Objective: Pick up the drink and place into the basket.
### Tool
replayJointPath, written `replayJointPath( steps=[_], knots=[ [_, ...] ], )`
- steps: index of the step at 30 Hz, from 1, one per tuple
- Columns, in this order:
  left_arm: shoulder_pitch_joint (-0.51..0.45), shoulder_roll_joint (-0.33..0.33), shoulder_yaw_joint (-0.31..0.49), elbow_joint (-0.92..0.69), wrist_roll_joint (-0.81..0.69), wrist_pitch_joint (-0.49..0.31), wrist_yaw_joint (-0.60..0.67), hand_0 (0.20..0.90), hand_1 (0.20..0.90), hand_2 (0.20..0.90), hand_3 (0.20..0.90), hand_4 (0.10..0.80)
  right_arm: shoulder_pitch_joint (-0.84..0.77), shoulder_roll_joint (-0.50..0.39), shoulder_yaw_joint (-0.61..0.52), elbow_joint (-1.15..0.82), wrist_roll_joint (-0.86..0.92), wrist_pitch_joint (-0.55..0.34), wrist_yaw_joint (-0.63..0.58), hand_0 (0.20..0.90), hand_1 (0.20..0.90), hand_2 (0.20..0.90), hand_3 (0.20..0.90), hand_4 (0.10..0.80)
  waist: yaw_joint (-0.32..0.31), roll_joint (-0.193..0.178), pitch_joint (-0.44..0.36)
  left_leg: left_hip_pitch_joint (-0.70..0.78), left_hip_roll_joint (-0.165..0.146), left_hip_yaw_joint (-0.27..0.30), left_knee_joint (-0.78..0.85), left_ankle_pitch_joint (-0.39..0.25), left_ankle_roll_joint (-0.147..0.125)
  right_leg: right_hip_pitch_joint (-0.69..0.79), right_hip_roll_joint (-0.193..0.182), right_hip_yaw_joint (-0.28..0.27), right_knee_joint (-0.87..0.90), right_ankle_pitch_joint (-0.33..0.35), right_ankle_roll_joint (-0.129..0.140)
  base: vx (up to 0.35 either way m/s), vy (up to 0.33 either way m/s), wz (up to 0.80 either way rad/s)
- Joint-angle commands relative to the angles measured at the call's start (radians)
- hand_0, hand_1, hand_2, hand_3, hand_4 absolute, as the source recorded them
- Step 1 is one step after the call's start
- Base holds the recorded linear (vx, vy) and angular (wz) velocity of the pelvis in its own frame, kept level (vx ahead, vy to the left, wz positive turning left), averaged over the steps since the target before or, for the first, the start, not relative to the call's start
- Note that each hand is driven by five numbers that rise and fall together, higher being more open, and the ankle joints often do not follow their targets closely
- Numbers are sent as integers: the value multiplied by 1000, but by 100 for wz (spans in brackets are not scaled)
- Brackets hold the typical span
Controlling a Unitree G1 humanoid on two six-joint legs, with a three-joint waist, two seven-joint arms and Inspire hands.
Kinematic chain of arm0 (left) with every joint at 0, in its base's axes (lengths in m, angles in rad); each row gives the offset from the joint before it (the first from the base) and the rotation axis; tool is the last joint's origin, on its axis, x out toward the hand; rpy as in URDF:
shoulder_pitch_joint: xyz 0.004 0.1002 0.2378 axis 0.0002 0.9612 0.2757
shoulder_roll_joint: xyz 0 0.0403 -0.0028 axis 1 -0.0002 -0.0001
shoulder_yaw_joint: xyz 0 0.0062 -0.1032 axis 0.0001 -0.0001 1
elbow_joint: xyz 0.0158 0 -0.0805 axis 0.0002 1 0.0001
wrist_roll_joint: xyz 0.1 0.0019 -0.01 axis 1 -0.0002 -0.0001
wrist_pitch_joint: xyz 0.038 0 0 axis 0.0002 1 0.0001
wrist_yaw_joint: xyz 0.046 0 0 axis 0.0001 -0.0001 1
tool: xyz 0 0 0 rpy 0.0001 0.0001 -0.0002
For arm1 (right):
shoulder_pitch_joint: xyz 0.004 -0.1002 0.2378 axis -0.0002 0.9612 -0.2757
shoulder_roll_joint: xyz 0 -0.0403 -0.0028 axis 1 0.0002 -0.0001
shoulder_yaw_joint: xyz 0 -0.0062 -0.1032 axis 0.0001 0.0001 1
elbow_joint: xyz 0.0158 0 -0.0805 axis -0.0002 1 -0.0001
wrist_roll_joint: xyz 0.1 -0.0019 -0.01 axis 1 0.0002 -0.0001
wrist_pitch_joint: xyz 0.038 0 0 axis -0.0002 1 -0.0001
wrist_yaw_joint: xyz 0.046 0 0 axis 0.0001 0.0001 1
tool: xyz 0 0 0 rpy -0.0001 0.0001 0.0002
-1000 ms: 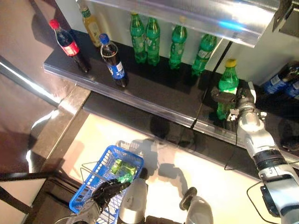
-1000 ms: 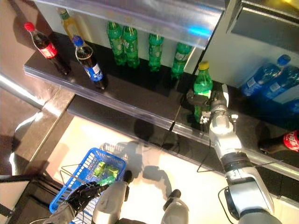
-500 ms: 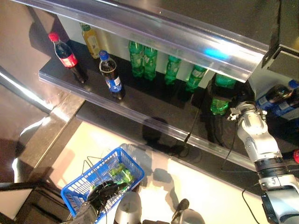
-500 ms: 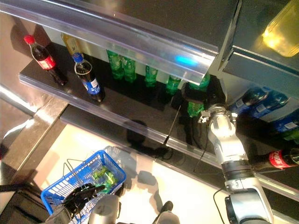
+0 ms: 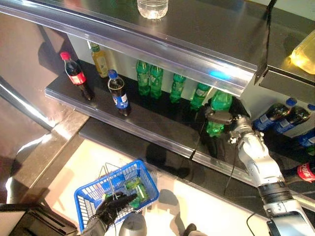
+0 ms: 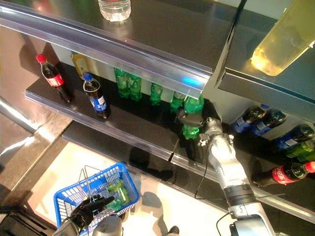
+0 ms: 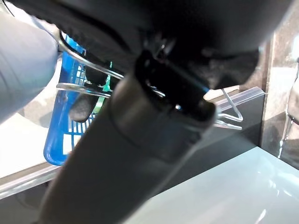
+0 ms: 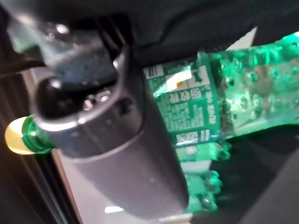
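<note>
One green bottle [image 5: 218,112] at frame centre-right, gripped mid-body by curled right hand [image 5: 230,123]; judged full, heavy, smooth-walled, hence slippery; left hand [image 5: 112,208] clasped round basket [image 5: 83,209] handle.

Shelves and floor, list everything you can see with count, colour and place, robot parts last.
Green bottle: one, held in the right hand at the middle shelf's edge.
Green bottles: four, back of the middle shelf.
Cola bottles: two, dark, red cap and blue cap, shelf's left.
Yellow drink bottle: one, behind the colas.
Clear bottle: one, top shelf.
Blue-capped bottles: several, right bay.
Basket: one, blue, green packs inside, hanging from the left hand.
Left hand: on the basket's handle.
Right hand: around the green bottle.
</note>
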Motion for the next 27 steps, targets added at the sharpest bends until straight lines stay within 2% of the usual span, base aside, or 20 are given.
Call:
replayJointPath(
  steps=[1,8,15,27],
  knots=[
    [-15,27,1,-136,-108,-133,-97,300,300,300,200,100,-50,-57,30,-98,-33,-118,30,300,300,300,200,100,19,35,-271,53,32,82,-59,6,15,-59,20,34,37,37,-52,-9,-4,11],
    [-14,11,9,-211,-146,-132,-135,300,300,300,200,100,-50,-46,66,-109,-67,-106,57,300,300,300,200,100,52,30,-273,50,33,59,-60,7,17,-48,31,19,46,20,-60,-12,-1,10],
    [-1,3,31,-281,-168,-134,-204,300,300,300,200,100,-72,-59,134,-114,-85,-50,107,300,300,300,200,100,95,19,-270,41,32,22,-63,18,17,-38,52,1,60,0,-74,-7,-12,7],
    [-1,14,31,-422,-237,-143,-290,300,300,300,200,100,-120,-48,236,-157,-59,-52,107,300,300,300,200,100,154,-6,-249,27,40,-46,-64,34,5,-26,90,-9,79,-29,-95,-5,-39,13]
  ],
)
